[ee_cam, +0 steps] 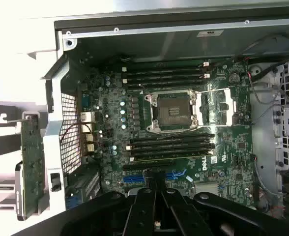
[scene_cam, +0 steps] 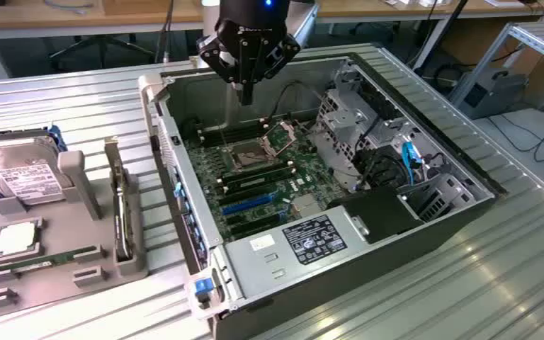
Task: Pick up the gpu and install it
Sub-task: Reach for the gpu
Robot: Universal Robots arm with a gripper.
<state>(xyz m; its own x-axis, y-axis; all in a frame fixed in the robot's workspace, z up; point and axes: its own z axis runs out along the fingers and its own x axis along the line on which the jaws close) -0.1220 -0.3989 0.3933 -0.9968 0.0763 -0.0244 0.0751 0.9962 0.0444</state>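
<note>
Begin at the near side of the desk (scene_cam: 499, 283) as the exterior view shows it. The case (scene_cam: 367, 280) lies open on its side. The holder (scene_cam: 81, 185) sits on the desk just outside the case's rear wall. The gpu (scene_cam: 119, 212) stands on edge in the holder slot closest to the case, untouched. The hard drive (scene_cam: 22, 177) rests in the same holder, farther from the case.

Inside the case, the motherboard (scene_cam: 253, 177) is exposed. Its blue slot (scene_cam: 244, 205) carries no card, so nothing is installed yet.

Over the far end of the case, the end effector (scene_cam: 246, 99) hangs above the motherboard, clenched and grasping nothing.

By this evidence you are at the pick-up step, and it has not yet begun. A grasp calls for the end effector to release its fingers, pass out beyond the case's rear wall, and align with the gpu's thin upper edge so that the holder's walls are cleared.
</note>
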